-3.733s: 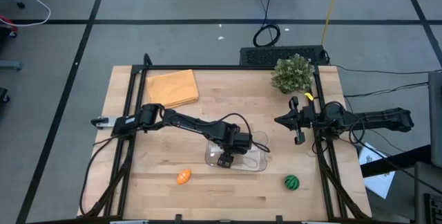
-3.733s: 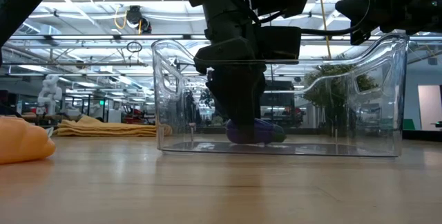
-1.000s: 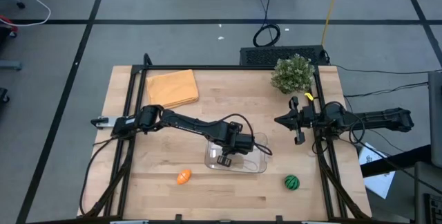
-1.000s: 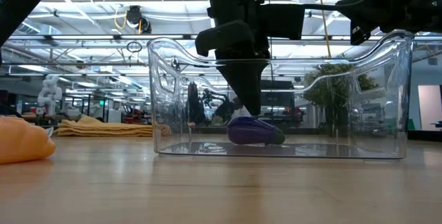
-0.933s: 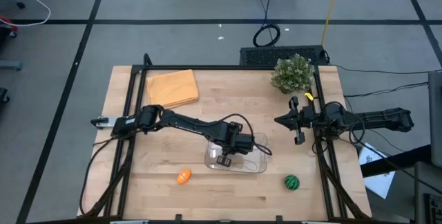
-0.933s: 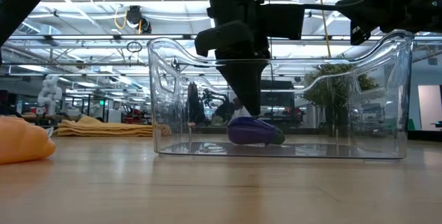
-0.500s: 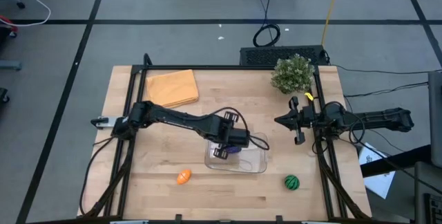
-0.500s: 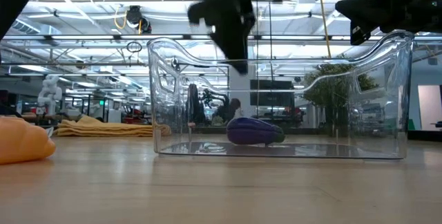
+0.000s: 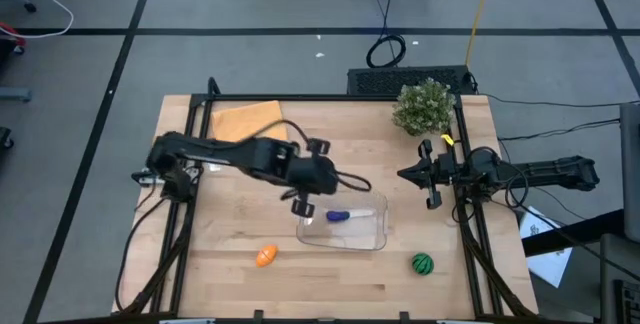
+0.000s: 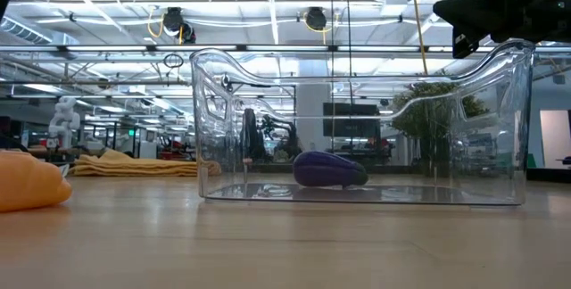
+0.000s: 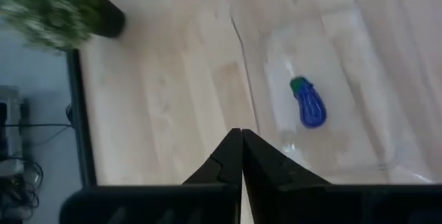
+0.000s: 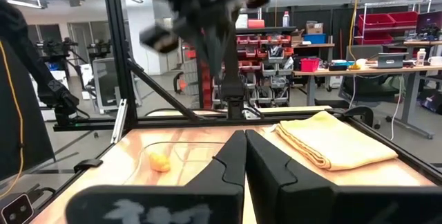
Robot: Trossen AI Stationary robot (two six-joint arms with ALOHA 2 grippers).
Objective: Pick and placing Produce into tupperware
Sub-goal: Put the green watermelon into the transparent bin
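Note:
The purple produce piece (image 9: pixel 338 216) (image 11: pixel 309 105) lies on its side on the floor of the clear tupperware (image 9: pixel 372 234) (image 10: pixel 500 128), touched by nothing. My left gripper (image 9: pixel 303 207) (image 11: pixel 242 141) hangs shut and empty high above the table, over the tupperware's far-left corner. The orange piece (image 9: pixel 265 256) (image 12: pixel 159 160) rests on the wood near the front edge, left of the tupperware. The green striped piece (image 9: pixel 423 263) sits at the front right. My right gripper (image 9: pixel 403 174) (image 12: pixel 245 141) waits shut at the table's right edge.
A bushy green plant (image 9: pixel 423 106) stands at the far right corner. A folded orange-yellow cloth (image 9: pixel 250 122) (image 12: pixel 331 141) lies at the far left. Black frame rails (image 9: pixel 190 134) run along the table's left and right sides. Bare wood lies between the cloth and the plant.
My left gripper has risen out of the tupperware and drawn back toward the table's left and far edges, tipping less steeply downward. The purple piece has stayed lying on the tupperware's floor. My right arm has kept still.

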